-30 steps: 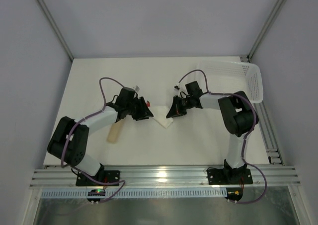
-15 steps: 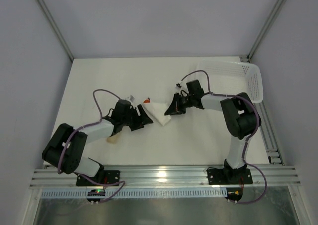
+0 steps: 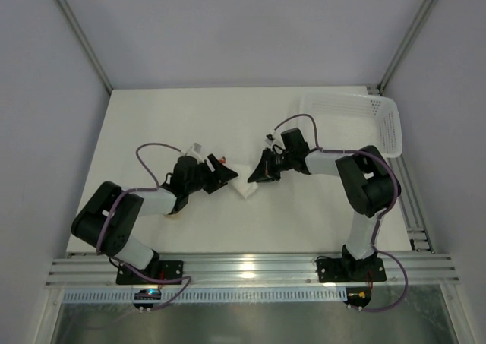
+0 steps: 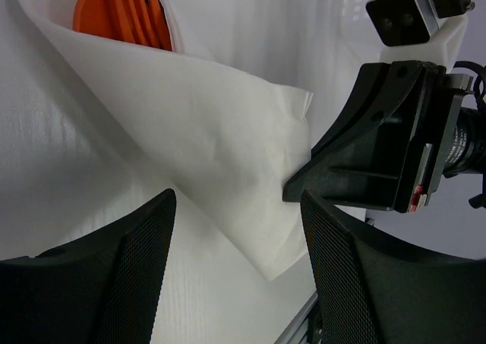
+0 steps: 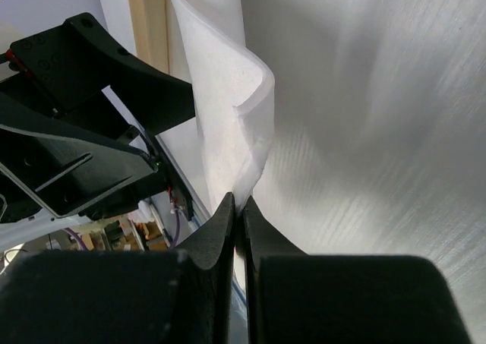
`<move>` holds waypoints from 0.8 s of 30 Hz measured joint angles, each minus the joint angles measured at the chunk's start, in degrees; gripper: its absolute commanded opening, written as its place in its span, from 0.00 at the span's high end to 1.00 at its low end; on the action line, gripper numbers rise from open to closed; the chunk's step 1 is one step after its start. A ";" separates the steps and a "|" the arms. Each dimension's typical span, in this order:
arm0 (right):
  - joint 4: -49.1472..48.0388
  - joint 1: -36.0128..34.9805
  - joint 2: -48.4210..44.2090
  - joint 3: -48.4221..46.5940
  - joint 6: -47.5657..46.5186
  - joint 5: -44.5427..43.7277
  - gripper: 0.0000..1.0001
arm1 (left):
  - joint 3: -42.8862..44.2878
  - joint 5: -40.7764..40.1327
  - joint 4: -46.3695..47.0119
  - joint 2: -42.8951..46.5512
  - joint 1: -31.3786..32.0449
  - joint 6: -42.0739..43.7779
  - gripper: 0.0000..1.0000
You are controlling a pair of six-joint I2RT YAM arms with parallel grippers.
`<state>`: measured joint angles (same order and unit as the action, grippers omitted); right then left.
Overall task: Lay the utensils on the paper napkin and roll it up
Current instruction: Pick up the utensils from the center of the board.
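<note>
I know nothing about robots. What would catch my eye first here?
Mid-table is a folded white paper napkin: the right gripper pinches its edge shut, and the left gripper stands wide open facing it. Orange utensils peek from the fold. A white perforated basket sits at the far right corner.

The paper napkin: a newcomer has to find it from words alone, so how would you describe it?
On the white table, look mid-table between the left gripper and the right gripper. The paper napkin is the folded white sheet there, its edge pinched by the right gripper, orange utensils poking from its fold. Unlike the rigid perforated basket far right, it is soft paper.
</note>
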<state>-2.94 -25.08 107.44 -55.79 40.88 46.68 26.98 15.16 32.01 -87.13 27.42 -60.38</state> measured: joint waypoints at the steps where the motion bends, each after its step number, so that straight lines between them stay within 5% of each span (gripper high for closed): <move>1: -0.44 -0.09 -0.20 0.33 0.42 0.02 0.96 | 0.00 -0.04 0.94 -0.57 0.00 -0.79 0.32; 24: -5.70 -0.74 -4.07 2.93 6.14 -0.07 0.96 | -1.18 -1.88 7.85 -0.55 0.98 -6.40 0.43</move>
<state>-8.64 -25.82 103.37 -52.86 47.03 46.61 25.80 13.28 39.86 -87.68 28.40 -66.78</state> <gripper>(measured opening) 0.066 0.585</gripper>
